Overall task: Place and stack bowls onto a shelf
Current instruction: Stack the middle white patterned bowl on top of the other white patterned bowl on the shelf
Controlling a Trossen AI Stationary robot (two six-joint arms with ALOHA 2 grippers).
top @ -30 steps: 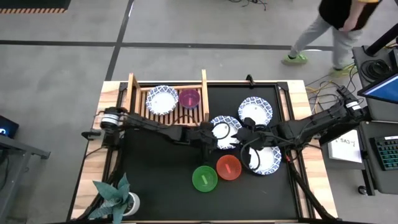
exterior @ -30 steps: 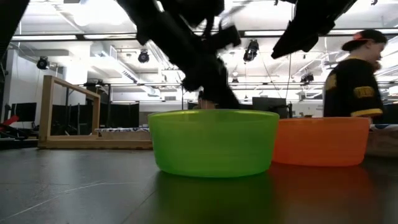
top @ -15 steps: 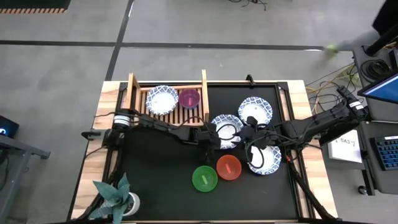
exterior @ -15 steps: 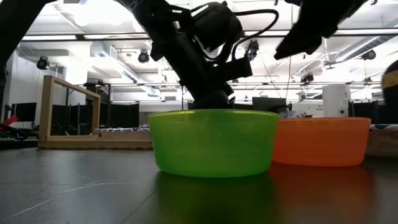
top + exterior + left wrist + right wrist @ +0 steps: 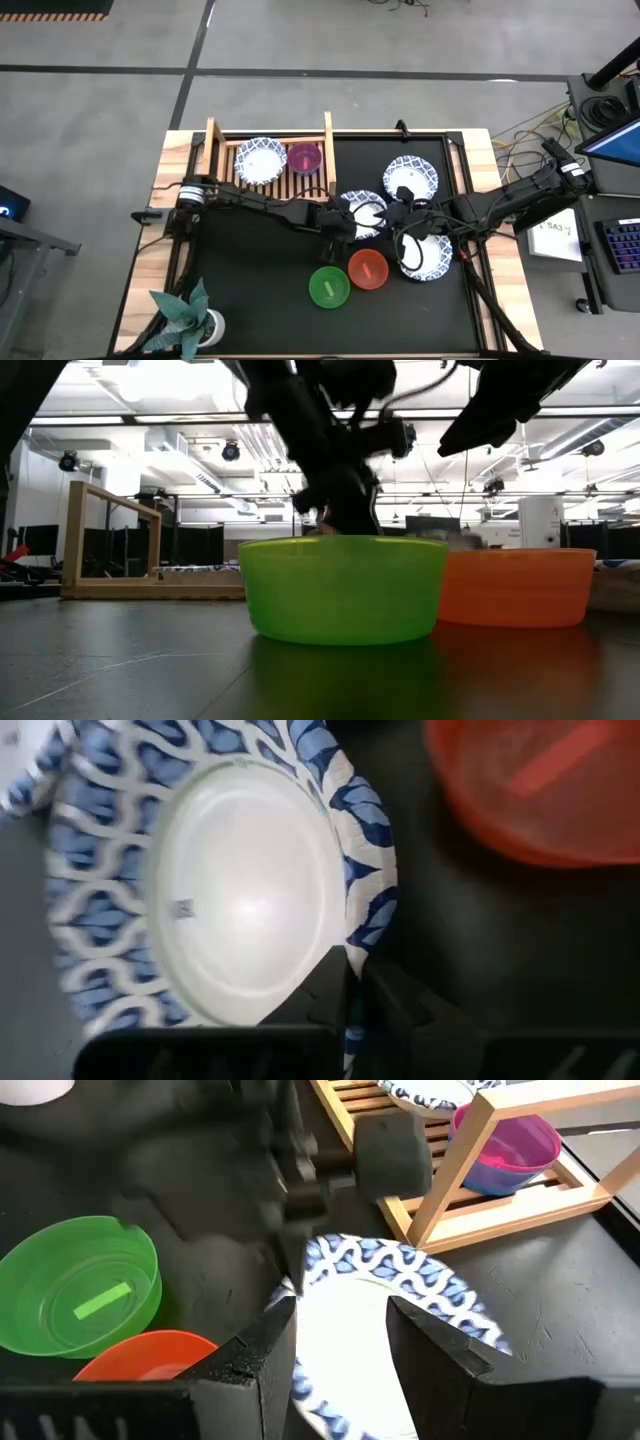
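Note:
A white bowl with a blue patterned rim (image 5: 364,210) lies at the middle of the black mat. My left gripper (image 5: 346,222) is shut on its rim. My right gripper (image 5: 340,1320) is open just over the same bowl's right part (image 5: 400,1280); I cannot tell whether it touches. The wooden shelf (image 5: 215,150) at the far left holds a white bowl (image 5: 261,158) and a magenta bowl (image 5: 304,157). Two more white bowls (image 5: 411,178) (image 5: 430,257), a green bowl (image 5: 329,286) and a red bowl (image 5: 367,268) rest on the mat. My left gripper pinches the bowl's blue rim (image 5: 352,945) on its left near side, one finger (image 5: 318,988) over the white inside and the other (image 5: 400,1010) outside the rim. The fingers slant down from the table's left.
The green bowl (image 5: 343,588) and red bowl (image 5: 515,585) stand close together just near of the grippers. A potted plant (image 5: 185,318) stands at the near left corner. The shelf's right half (image 5: 320,175) has bare slats beside the magenta bowl.
My left gripper has shut on the rim of the middle white bowl, after standing open at that rim. The bowl has stayed where it was.

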